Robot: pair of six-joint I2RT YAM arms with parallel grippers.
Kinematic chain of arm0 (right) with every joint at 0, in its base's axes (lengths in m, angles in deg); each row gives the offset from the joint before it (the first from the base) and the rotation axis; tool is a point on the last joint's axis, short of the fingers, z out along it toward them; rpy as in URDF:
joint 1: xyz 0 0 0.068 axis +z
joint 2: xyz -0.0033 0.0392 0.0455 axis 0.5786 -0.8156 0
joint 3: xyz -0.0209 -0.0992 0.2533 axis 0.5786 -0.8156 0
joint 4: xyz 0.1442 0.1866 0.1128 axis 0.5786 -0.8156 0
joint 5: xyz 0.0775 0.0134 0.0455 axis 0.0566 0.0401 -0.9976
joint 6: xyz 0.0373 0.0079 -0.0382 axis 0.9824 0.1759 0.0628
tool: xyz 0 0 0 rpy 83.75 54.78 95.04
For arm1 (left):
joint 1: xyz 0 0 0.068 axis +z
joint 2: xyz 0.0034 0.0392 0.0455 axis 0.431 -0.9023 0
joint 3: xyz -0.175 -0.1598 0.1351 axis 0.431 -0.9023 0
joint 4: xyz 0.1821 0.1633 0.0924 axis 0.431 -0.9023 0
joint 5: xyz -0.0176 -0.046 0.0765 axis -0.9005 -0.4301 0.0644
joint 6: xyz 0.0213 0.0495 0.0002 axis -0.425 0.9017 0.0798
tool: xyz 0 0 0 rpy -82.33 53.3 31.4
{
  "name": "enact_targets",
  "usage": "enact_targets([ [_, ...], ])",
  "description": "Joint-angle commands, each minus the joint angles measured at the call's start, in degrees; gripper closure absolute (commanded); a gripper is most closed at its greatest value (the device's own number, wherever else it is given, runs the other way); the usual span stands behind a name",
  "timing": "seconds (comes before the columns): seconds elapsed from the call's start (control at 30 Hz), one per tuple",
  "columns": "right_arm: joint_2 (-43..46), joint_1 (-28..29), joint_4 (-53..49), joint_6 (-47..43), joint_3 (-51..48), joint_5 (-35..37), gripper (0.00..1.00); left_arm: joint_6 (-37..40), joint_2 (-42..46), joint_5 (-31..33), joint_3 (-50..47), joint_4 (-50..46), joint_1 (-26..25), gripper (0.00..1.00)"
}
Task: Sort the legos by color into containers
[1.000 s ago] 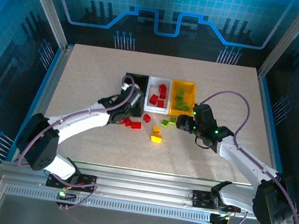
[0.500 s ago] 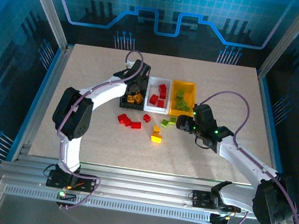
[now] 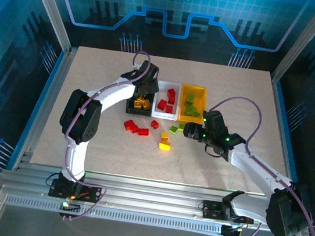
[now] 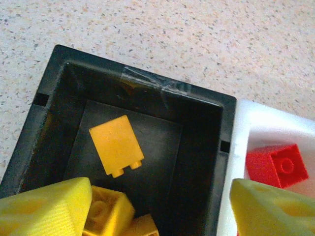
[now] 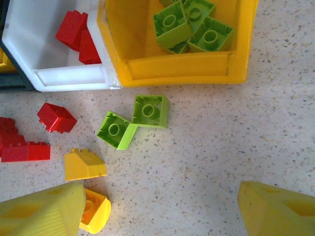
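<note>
Currently left end effector (image 4: 157,206) is being held wide open, empty, over black bin (image 4: 226,128), yellow brick (image 4: 116,145) lying inside. Right end effector (image 5: 162,211), open and empty, is being hovered over loose green legos (image 5: 150,110); one probably needs gripping next.

the black bin (image 4: 224,128) takes up the middle and left of the frame, on the speckled table (image 4: 197,39). one yellow-orange brick (image 4: 117,145) lies flat on its floor, and more yellow-orange bricks (image 4: 110,214) are heaped at the lower edge. the white bin (image 4: 246,123) touches it on the right and holds a red brick (image 4: 278,164). the left gripper (image 4: 162,216) has its yellow fingers (image 4: 49,209) spread wide in the lower corners, with nothing gripped.
</note>
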Motion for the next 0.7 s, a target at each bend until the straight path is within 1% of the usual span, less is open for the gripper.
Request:
enact_targets([
  [0.0,-1.64,2.09,1.83,-0.49,0.24,-2.04,0.16,-1.53,8.31,-4.63,-3.94,2.09,-0.42,0.15],
  [0.03,-2.43,3.17,2.3,-0.54,0.46,-2.02,0.15,-1.9,10.42,-5.44,-6.04,3.41,-0.89,0.09],
  [0.1,-4.21,5.29,3.02,-0.51,1.12,-1.79,0.14,-2.37,14.33,-6.37,-9.77,4.84,-1.91,0.02],
  [0.13,-5.28,6.51,3.31,-0.5,1.63,-1.46,0.13,-2.58,16.45,-6.85,-11.73,5.35,-2.6,0.01],
  [0.27,-11.02,10.9,3.83,0.15,4.37,-0.17,0.11,-4.12,25.54,-8.18,-21.77,8.15,-5.62,0.01],
  [0.4,-17.12,14.18,3.97,1.58,7.58,2.07,0.1,-6.09,34.98,-7.59,-32.63,10.16,-9.66,0.01],
  [0.53,-22.65,16.03,3.29,1.96,11.13,2.51,0.1,-7.71,43.2,-6.37,-41.57,9.24,-12.81,0.01],
  [0.67,-26.21,18.64,1.84,2.73,13.3,3.51,0.1,-9.53,49.46,-5.58,-47.97,6.55,-13.91,0.01],
])
